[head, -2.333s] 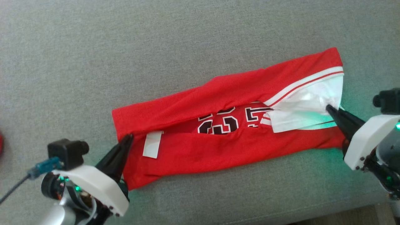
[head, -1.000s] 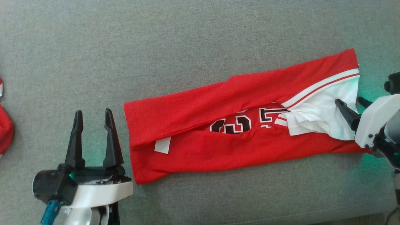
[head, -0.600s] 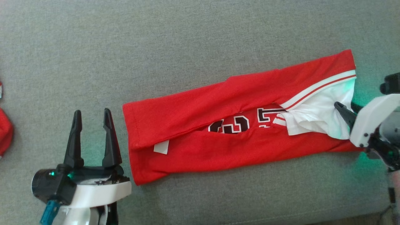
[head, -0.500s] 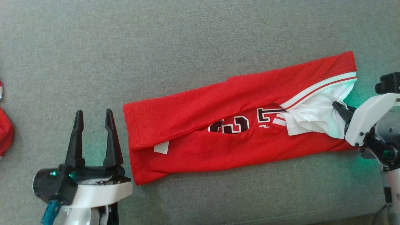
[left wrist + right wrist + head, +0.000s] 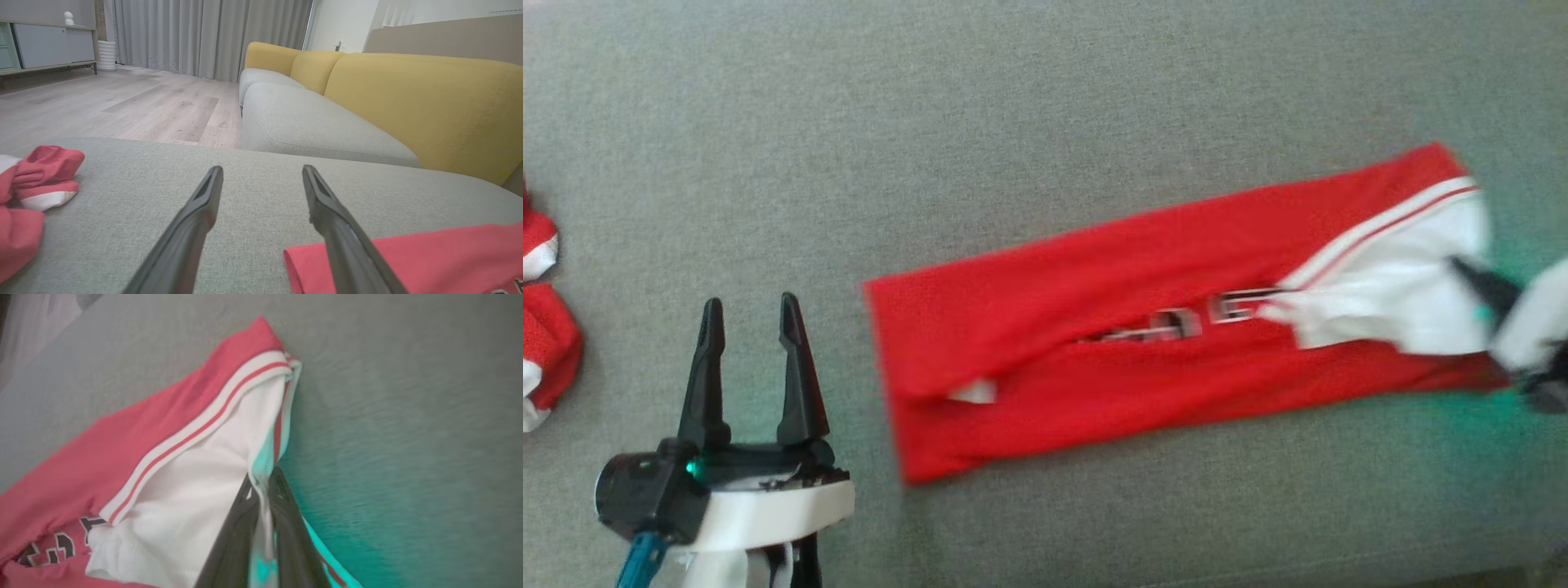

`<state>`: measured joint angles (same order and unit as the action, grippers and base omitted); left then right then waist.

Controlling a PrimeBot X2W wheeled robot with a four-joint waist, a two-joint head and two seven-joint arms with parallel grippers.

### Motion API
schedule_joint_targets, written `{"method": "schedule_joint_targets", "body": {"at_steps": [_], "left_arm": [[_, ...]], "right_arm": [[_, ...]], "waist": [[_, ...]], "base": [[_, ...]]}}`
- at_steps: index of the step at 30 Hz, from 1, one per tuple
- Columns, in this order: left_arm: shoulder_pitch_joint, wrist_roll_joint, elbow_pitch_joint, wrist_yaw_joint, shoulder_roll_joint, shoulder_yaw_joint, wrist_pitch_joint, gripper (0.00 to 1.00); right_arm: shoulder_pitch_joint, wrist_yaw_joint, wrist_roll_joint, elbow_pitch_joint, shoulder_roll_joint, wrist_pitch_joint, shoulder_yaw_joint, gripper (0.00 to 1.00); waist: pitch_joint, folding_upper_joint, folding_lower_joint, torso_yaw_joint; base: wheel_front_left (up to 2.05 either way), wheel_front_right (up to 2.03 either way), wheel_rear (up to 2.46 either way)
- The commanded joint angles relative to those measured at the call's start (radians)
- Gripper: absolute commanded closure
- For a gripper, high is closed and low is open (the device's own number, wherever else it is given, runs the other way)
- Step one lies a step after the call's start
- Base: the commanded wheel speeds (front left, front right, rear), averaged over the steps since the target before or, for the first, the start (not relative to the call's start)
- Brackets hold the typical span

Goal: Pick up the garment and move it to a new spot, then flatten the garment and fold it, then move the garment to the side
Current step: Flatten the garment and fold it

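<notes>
Head view: the folded red-and-white mesh jersey [image 5: 1143, 327] lies on the grey fabric cushion [image 5: 931, 122]. Left wrist: your left gripper [image 5: 261, 169] gapes empty beside its hem. Right wrist: your right gripper [image 5: 261, 479] pinches its white edge. It looks limp and light, so take the corners.

A grey fabric seat [image 5: 1013, 122] lies before a grey sofa [image 5: 318, 134] with yellow backrests [image 5: 429, 106], pale wood floor [image 5: 122, 102], grey curtains [image 5: 204, 36] (drawn shut) and perhaps a low cabinet [image 5: 53, 45] beyond.
</notes>
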<state>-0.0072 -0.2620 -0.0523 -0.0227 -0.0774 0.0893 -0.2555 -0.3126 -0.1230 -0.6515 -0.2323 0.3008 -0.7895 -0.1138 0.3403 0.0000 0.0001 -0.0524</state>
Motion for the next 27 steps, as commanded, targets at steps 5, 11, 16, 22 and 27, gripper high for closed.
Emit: {"method": "schedule_joint_targets", "body": {"at_steps": [5, 11, 16, 22, 27], "left_arm": [[0.009, 0.009, -0.025, -0.016, 0.011, -0.06, -0.006, 0.0], [0.018, 0.029, 0.006, -0.036, 0.016, -0.07, -0.006, 0.0], [0.027, 0.046, 0.046, -0.046, 0.018, -0.08, -0.006, 0.0], [0.035, 0.061, 0.077, -0.055, 0.021, -0.089, -0.006, 0.0], [0.035, 0.071, 0.102, -0.058, 0.023, -0.103, -0.006, 0.0]], "right_arm": [[0.007, -0.008, 0.024, 0.072, 0.123, -0.034, -0.16, 1.0], [0.013, -0.008, 0.017, 0.14, 0.184, -0.085, -0.282, 1.0], [0.023, -0.008, -0.04, 0.318, 0.153, -0.167, -0.206, 1.0], [0.07, -0.008, -0.093, 0.525, 0.017, -0.261, 0.024, 1.0], [0.105, -0.008, -0.088, 0.538, -0.092, -0.223, 0.207, 1.0]], "waist": [[-0.013, 0.0, -0.0001, -0.003], [-0.038, 0.0, -0.0001, -0.004], [-0.065, 0.0, -0.0001, -0.015], [-0.091, 0.0, -0.0001, -0.024], [-0.097, 0.0, -0.0001, -0.023]], "base": [[0.0, 0.0, 0.0], [0.0, 0.0, 0.0], [0.0, 0.0, 0.0], [0.0, 0.0, 0.0], [0.0, 0.0, 0.0]]}}
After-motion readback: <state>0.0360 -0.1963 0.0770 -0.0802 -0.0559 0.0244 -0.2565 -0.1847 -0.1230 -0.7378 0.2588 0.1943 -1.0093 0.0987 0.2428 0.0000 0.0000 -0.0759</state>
